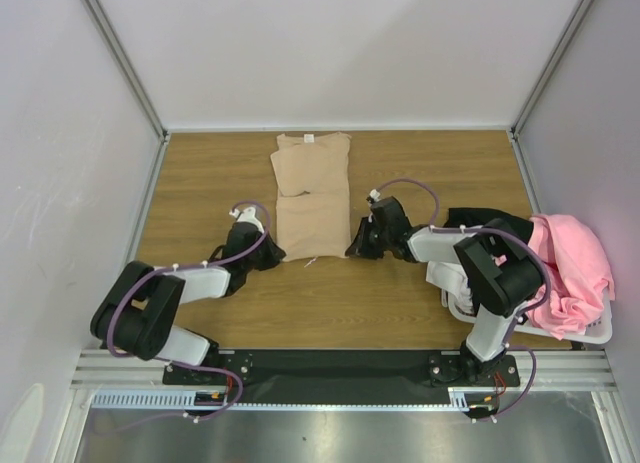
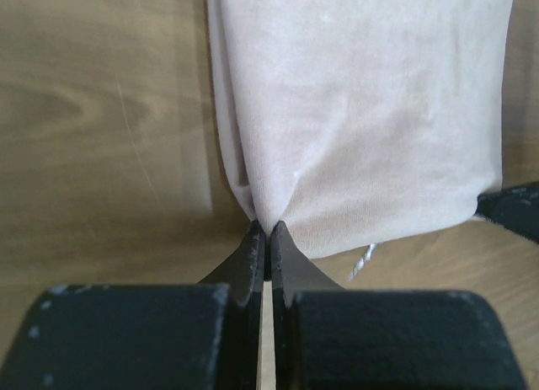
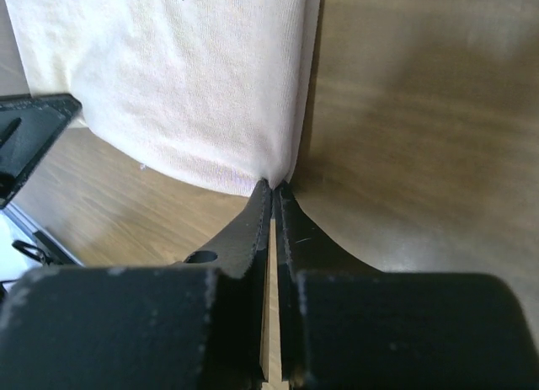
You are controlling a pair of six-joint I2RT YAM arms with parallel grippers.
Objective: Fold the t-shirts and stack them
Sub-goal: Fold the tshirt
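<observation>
At lower centre, the left gripper (image 1: 273,251) and right gripper (image 1: 352,250) each pinch a near hem corner of the tan t-shirt (image 1: 312,198), seemingly to lift and fold it away. The shirt, already narrowed lengthwise, stretches toward the upper centre of the table (image 1: 200,173).

In the top view the left pincer (image 2: 266,230) and right pincer (image 3: 275,184) are hidden under their own wrists, the basket (image 1: 598,335) shows only slivers of white rim beneath the pink t-shirt (image 1: 572,263), the right arm (image 1: 490,273) covers part of the black t-shirt (image 1: 495,220), and both wrist views crop the far end of the tan t-shirt (image 2: 362,112).
</observation>
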